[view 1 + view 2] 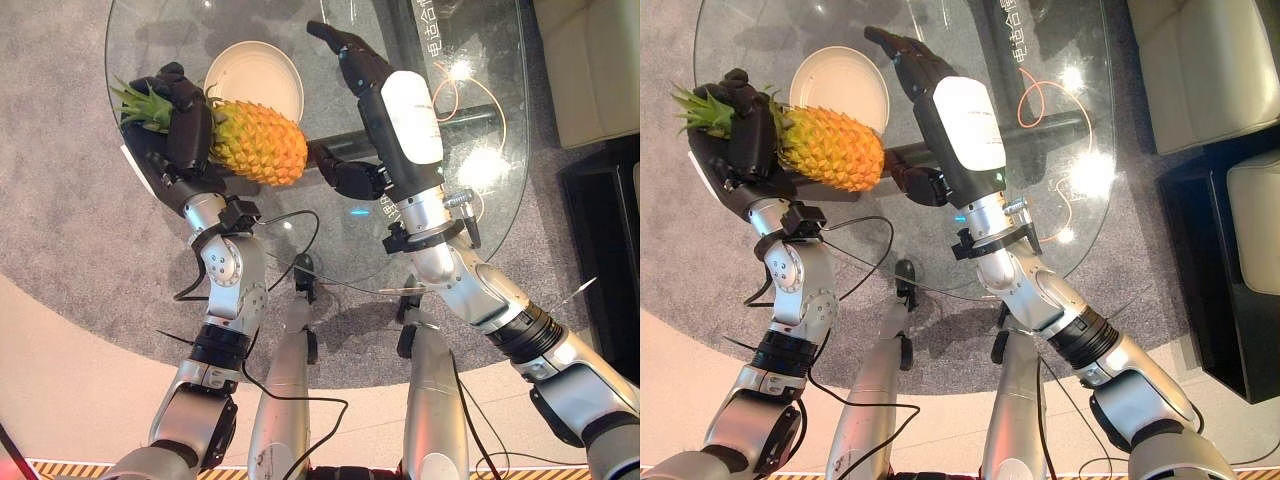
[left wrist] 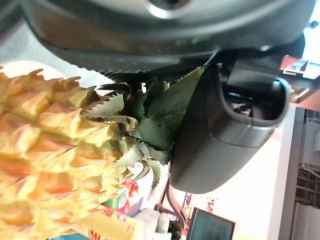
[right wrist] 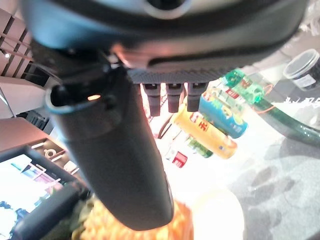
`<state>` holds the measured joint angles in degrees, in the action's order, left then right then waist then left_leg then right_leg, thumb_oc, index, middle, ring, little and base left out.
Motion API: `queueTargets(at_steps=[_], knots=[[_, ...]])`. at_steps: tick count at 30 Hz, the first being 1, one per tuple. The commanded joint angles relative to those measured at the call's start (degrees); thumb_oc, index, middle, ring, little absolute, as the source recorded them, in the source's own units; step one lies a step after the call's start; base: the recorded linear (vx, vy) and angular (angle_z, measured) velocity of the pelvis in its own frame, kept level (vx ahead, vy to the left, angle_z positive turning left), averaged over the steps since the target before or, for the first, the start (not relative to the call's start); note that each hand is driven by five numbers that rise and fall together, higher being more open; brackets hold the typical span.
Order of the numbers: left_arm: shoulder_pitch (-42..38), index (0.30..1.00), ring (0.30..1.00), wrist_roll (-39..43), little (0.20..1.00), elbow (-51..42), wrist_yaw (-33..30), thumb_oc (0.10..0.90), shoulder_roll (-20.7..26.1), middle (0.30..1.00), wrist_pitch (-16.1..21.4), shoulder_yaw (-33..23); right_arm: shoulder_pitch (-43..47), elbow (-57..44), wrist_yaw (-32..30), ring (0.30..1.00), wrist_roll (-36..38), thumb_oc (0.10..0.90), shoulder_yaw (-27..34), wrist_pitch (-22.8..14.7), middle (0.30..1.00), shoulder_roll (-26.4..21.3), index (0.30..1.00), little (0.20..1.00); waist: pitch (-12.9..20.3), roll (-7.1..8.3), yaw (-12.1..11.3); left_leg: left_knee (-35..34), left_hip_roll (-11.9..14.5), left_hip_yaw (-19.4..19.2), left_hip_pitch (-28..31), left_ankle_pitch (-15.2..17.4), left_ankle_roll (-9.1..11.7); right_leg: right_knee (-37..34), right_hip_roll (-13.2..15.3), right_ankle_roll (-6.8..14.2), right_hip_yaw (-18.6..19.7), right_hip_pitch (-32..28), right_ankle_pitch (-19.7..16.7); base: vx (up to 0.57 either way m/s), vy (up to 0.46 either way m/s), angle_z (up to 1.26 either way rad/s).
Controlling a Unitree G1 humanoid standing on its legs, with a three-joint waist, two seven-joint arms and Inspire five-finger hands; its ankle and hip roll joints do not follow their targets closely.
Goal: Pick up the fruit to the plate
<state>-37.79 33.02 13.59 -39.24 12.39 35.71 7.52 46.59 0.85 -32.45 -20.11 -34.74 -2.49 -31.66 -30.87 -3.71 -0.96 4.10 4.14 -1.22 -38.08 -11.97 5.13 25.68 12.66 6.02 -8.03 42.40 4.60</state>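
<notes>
Round glass table (image 1: 480, 120): clear top, bright light glare (two spots). Floor: grey carpet (image 1: 60, 220) under the table, bordered by a pale curved band (image 1: 80, 390). Cream sofa (image 1: 1200, 70) beside the table. Dark low cabinet (image 1: 1210, 290) next to it.

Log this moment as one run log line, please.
stage: carrying | left hand: shut on pineapple, lifted beside plate | right hand: open, near plate | plate: bare
</notes>
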Motion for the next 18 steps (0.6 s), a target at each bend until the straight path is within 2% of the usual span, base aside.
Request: queueTargets(at_steps=[1, 7, 18], knots=[[-9.74, 0.300, 0.300, -9.59, 0.200, -2.81, -1.83, 0.100, 4.50, 0.300, 7.96, -2.36, 5.15, -4.53, -6.56, 0.900, 0.25, 0.800, 4.23, -2.79, 0.900, 0.56, 0.900, 0.900, 1.08, 0.65, 0.48, 2.50, -2.06, -3.90, 1.53, 6.49, 0.01, -11.01, -2.21, 0.57, -2.60, -4.44, -5.19, 0.00, 0.000, 0.00], [-12.85, 0.300, 0.300, -17.99, 0.200, 1.96, -8.65, 0.100, 7.18, 0.300, 9.26, -3.71, 2.49, 2.45, -13.79, 0.900, 2.65, 0.800, 8.38, -2.30, 0.900, -0.59, 0.900, 0.900, 1.08, 0.70, 1.78, 2.53, -1.67, -4.51, 1.88, 7.02, 0.33, -10.68, -2.37, 0.63, -1.77, -4.27, -4.57, 0.00, 0.029, -0.01], [-17.69, 0.300, 0.300, -27.34, 0.200, 9.61, -16.95, 0.100, 12.42, 0.300, 9.81, -4.69, -3.37, 10.07, -20.08, 0.900, 7.55, 0.800, 14.44, -2.14, 0.900, -2.59, 0.900, 0.900, 1.08, 1.28, 4.03, 2.70, -0.86, -5.42, 0.97, 7.06, 0.44, -10.33, -2.93, 0.64, -0.41, -2.49, -4.88, 0.00, 0.021, -0.04]])
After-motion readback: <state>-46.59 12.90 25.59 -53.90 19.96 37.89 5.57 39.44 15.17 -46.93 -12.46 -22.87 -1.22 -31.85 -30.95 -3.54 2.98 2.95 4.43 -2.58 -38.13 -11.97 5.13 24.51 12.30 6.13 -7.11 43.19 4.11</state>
